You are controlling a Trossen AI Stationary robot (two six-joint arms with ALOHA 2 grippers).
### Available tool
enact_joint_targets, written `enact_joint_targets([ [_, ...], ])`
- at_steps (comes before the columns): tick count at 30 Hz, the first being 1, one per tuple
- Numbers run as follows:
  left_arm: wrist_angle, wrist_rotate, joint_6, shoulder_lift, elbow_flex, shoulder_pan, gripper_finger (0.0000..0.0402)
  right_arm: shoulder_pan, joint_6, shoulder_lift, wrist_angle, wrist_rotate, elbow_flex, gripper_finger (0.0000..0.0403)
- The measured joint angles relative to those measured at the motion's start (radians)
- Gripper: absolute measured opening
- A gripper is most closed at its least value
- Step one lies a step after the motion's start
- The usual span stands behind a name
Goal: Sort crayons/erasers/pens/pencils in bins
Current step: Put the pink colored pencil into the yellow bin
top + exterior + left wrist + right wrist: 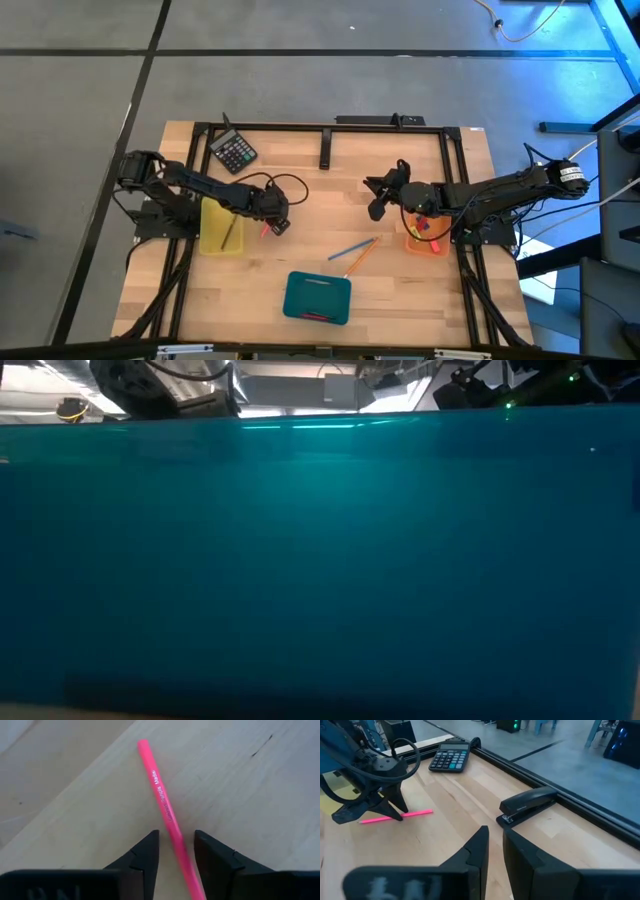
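left gripper: sits just right of the yellow bin, down on the table. Its own wrist cam is the only view that shows the grip properly: the pink pencil runs between the two fingers, which sit close either side of it, though actual contact isn't something I can make out. Some printed lettering on the barrel too.

pink pencil, other views: from above it's just a tiny pink sliver poking out by the gripper. The right wrist cam shows it lying flat on the wood under the left gripper.

right gripper: hangs over the table just left of the orange bin, fingers nearly together with a thin gap and holding nothing.

orange bin: small red and yellow bits inside, can't tell what.

yellow bin: one long thin stick inside, only seen from above.

middle of table: a blue pen and an orange pencil lying crossed, near the teal bin.

teal bin: reddish stick along its near edge. The low cam is almost entirely filled by its teal wall.

extras: calculator at the back left; the right wrist cam also picks up a black stapler.
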Motion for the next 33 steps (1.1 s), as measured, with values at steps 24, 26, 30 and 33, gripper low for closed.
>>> enact_joint_targets([
  [24,-0.24,-0.033,-0.008,-0.18,0.095,-0.022,0.0009,-0.004,-0.042,0.0,0.022,-0.023,0.001,0.006],
  [26,-0.304,-0.035,-0.015,-0.23,0.125,-0.049,0.0007,-0.007,-0.041,0.0,0.022,-0.024,0.001,0.006],
  [30,-0.425,-0.065,-0.071,-0.336,0.176,-0.124,0.001,-0.007,-0.041,0.0,0.021,-0.024,0.001,0.006],
  [33,-0.515,-0.09,-0.13,-0.412,0.212,-0.19,0.0011,-0.007,-0.04,0.0,0.02,-0.025,0.001,0.006],
])
